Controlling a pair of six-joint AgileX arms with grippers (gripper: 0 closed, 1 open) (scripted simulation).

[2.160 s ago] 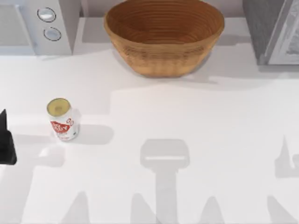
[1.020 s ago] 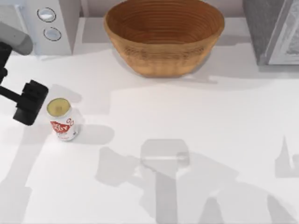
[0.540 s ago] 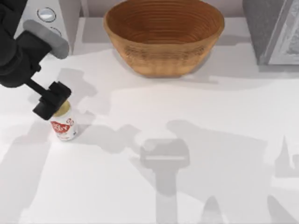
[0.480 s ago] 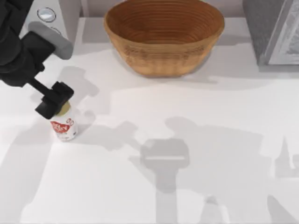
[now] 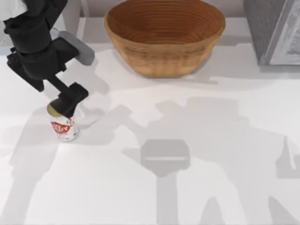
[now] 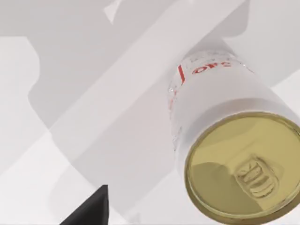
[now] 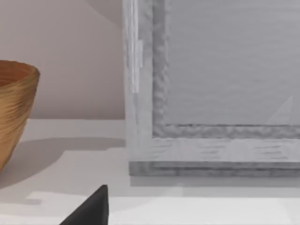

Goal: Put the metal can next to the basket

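L claw (image 5: 65,107) over metal can (image 5: 64,128) top, can't tell if open; basket (image 5: 164,37) well apart

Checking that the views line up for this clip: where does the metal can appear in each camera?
Top view: the metal can stands upright at the table's left, with the left gripper over its top.
Left wrist view: the can is seen from above, gold top nearest the camera.
Right wrist view: the can is not in it.
Shared landmark: the basket at the top view's back centre, its side in the right wrist view.
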